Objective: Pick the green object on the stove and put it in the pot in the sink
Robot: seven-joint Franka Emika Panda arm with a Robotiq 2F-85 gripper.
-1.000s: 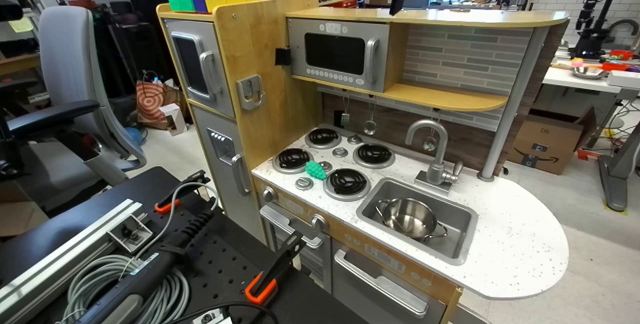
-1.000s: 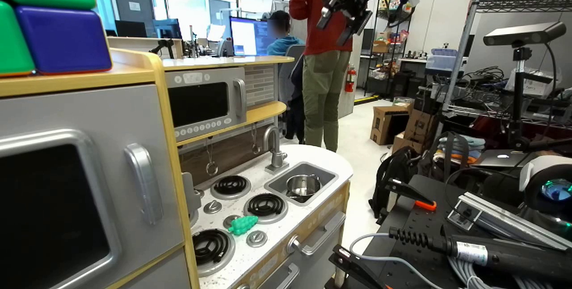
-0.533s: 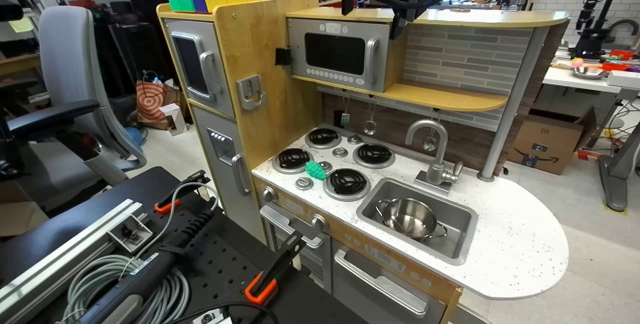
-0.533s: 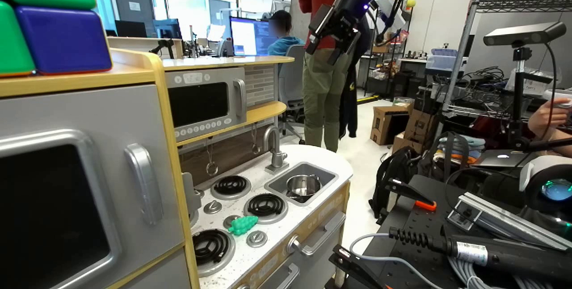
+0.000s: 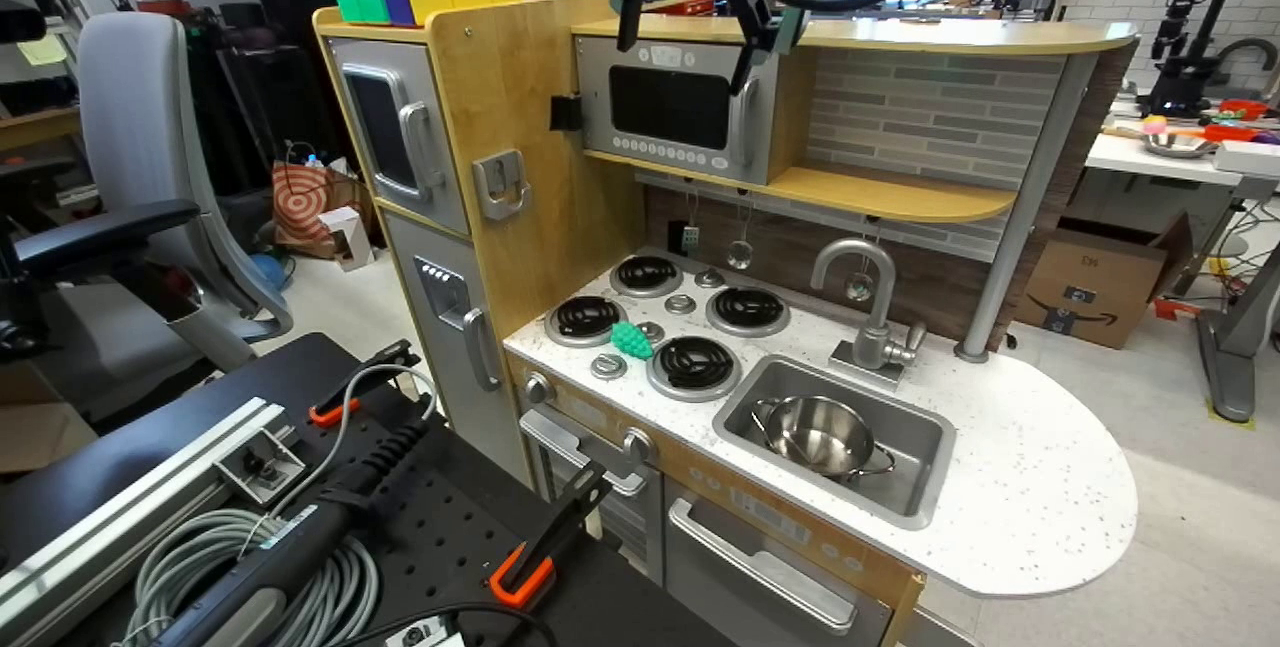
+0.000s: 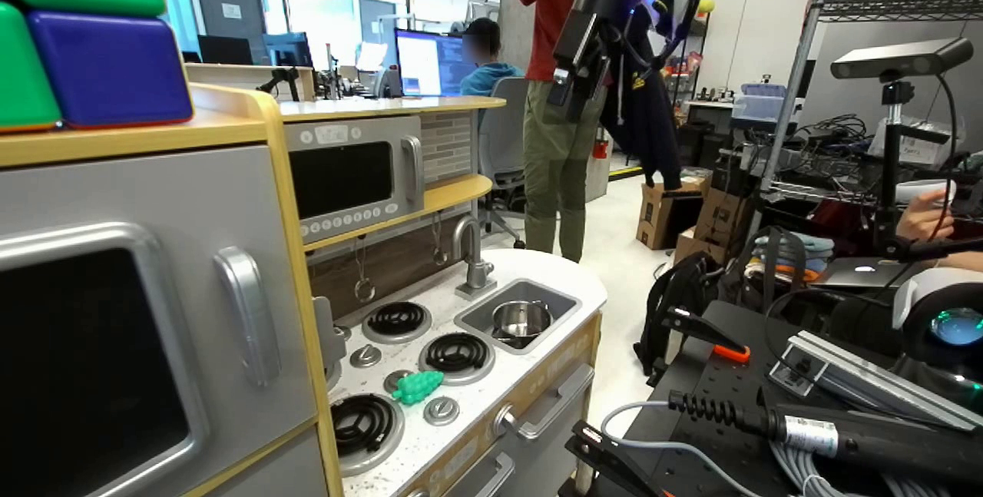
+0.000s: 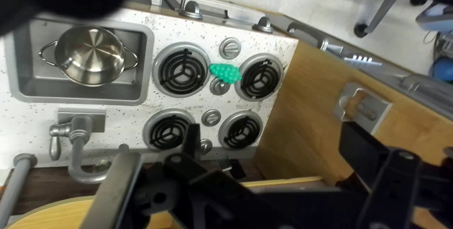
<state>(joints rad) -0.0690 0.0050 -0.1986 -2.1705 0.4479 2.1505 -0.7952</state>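
The green object (image 5: 630, 339), bumpy like a bunch of grapes, lies on the white stove (image 5: 690, 325) against a knob, between two burners. It also shows in an exterior view (image 6: 418, 387) and in the wrist view (image 7: 225, 73). The steel pot (image 5: 820, 437) stands upright in the metal sink (image 5: 905, 499); the wrist view shows the pot (image 7: 90, 55) with nothing in it. My gripper (image 5: 685, 62) hangs high, in front of the microwave in that view, well above the stove. It also shows in an exterior view (image 6: 566, 101). In the wrist view my gripper (image 7: 269, 124) is open, with nothing between its fingers.
A curved faucet (image 5: 870, 297) rises behind the sink. The toy microwave (image 5: 675, 107), a yellow shelf (image 5: 900, 195) and a top board (image 5: 960, 33) overhang the back. A tall wooden side panel (image 5: 545, 97) bounds the stove. A black table (image 5: 450, 507) with cables and clamps stands in front.
My gripper has come down and, in an exterior view, moved left toward the microwave, turning as it moved. The green object and the pot have not moved. A person in the background shifted slightly.
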